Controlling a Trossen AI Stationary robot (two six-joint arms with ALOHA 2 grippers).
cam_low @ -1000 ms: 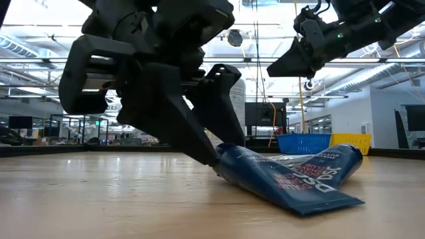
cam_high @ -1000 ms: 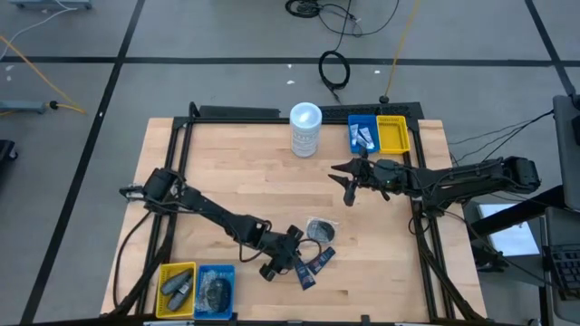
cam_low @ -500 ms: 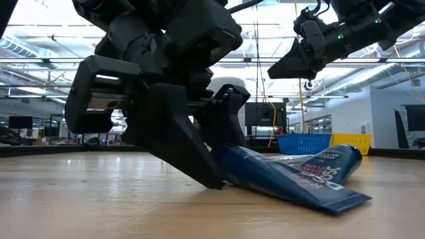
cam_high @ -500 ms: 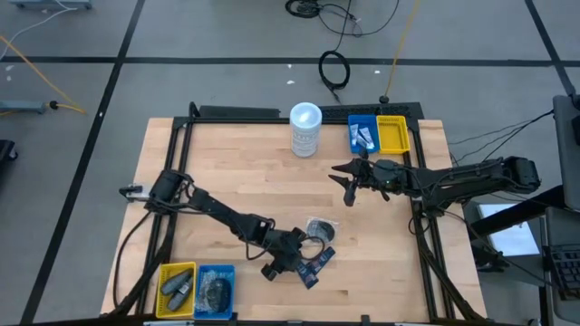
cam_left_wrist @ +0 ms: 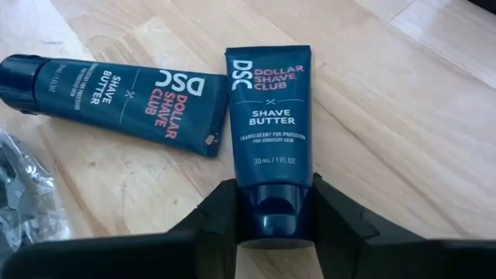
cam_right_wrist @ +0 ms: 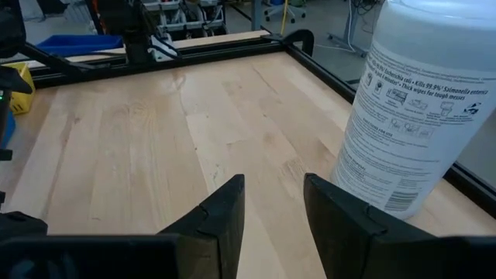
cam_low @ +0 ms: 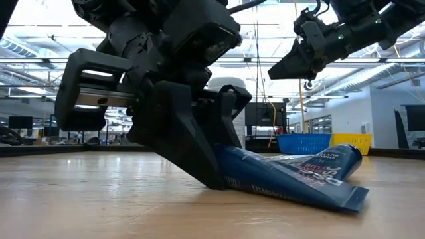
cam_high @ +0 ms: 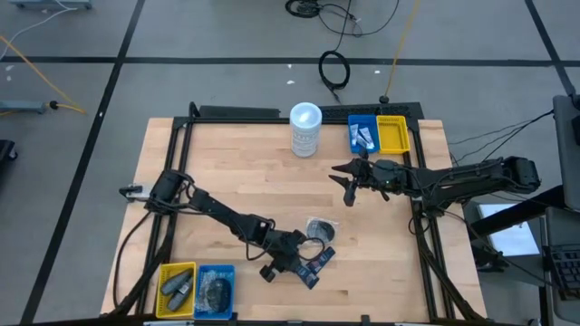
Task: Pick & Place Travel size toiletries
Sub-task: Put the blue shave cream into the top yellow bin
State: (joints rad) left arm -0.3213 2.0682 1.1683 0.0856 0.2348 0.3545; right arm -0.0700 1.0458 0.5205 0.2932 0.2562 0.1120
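Two navy "Shave Butter" tubes lie flat on the wood near the table's near edge. One tube (cam_left_wrist: 267, 116) (cam_low: 285, 179) points its cap at my left gripper (cam_left_wrist: 273, 186) (cam_high: 292, 261), which is shut on it. The second tube (cam_left_wrist: 116, 93) (cam_low: 332, 159) lies beside it, its crimped end touching the first. A clear-wrapped dark bundle (cam_high: 319, 228) (cam_left_wrist: 19, 186) rests just beyond them. My right gripper (cam_high: 347, 188) (cam_right_wrist: 273, 201) hangs open above the table's far right part, touching nothing. My left gripper pinches the nearer navy tube at its cap end (cam_left_wrist: 267, 215), one finger (cam_left_wrist: 221, 221) on each side of the cap. The fingers slant down from the table's left and lie along the tube. The tube's body and crimped end (cam_low: 355, 198) lie low on the wood.
A tall white canister (cam_high: 305, 129) (cam_right_wrist: 418, 101) stands at the far middle. A blue bin (cam_high: 363, 134) and a yellow bin (cam_high: 393, 134) sit at the far right corner. A yellow bin (cam_high: 177, 286) and a blue bin (cam_high: 216, 288) sit at the near left. Bare wood lies in the middle.
My left gripper has dropped a little and closed onto the cap end of the nearer tube. That tube has been nudged a little along the table. The right arm has kept still.
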